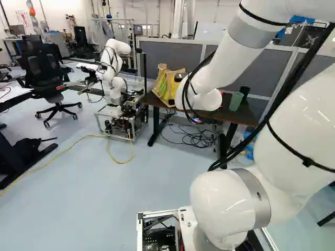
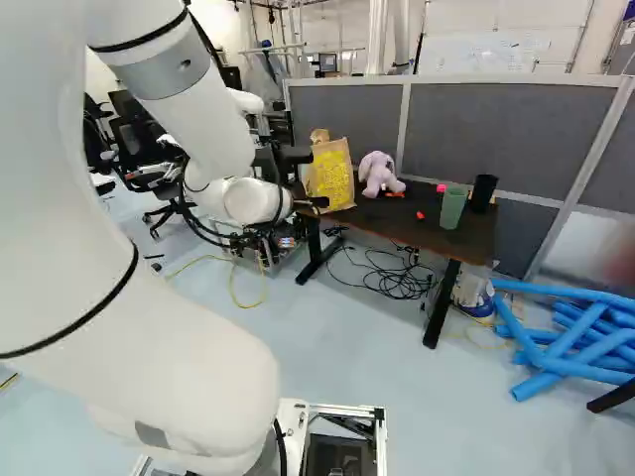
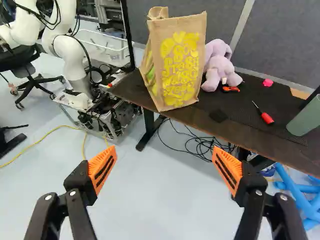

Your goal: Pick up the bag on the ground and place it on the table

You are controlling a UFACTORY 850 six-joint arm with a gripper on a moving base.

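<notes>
Sharing table [image 3: 237, 134] with bag [image 3: 180, 65]: plush toy [image 3: 218, 67], screwdriver [image 3: 266, 117], green cup [image 3: 306, 119]; cables [image 3: 200, 146] beneath; claw [image 2: 317, 178] spread apart.

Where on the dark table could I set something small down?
Try the near strip of the table, from the bag to the green cup, in front of the red screwdriver. It's crowded beside the bag, where the plush toy sits close, and by the green cup, where a black cup stands.

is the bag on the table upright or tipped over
Upright: the bag stands on its base on the table, with its top edge highest.
</notes>
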